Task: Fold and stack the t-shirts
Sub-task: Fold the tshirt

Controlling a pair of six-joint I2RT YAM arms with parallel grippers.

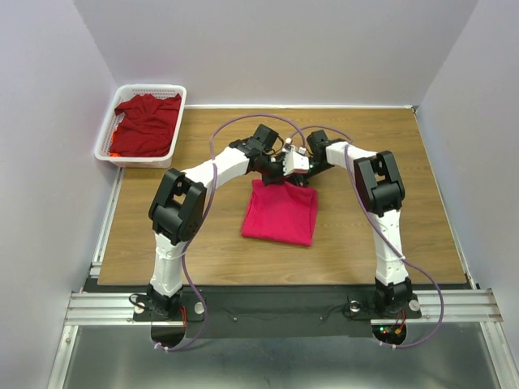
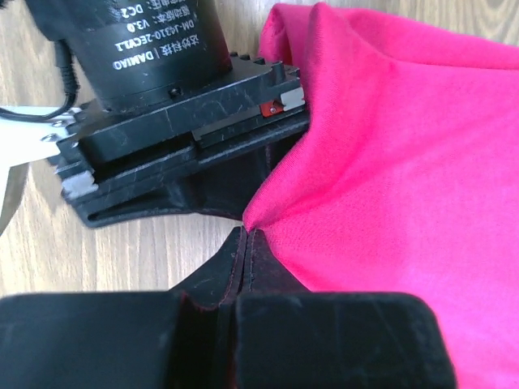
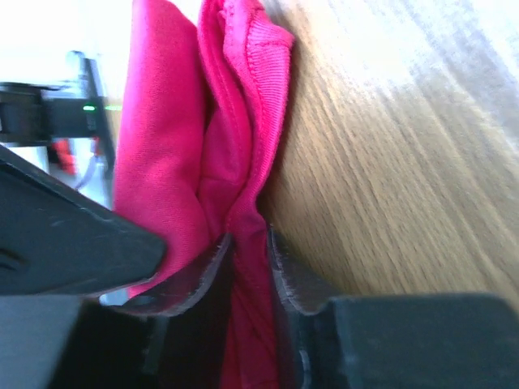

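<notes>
A bright pinkish-red t-shirt (image 1: 280,214) lies folded into a rough square in the middle of the wooden table. Both grippers meet at its far edge. My left gripper (image 1: 281,175) is shut on a pinch of the pink cloth (image 2: 405,162), which bunches to a point at the fingertips (image 2: 246,232). My right gripper (image 1: 303,170) is closed on a thick fold of the same shirt (image 3: 170,146), the hem standing up between its fingers (image 3: 250,243). A darker maroon-red t-shirt (image 1: 147,123) lies crumpled in the basket.
The white mesh basket (image 1: 108,139) sits at the table's far left corner. Bare wood (image 1: 381,227) surrounds the folded shirt. The right arm's black motor housing (image 2: 162,81) crowds close in front of my left gripper.
</notes>
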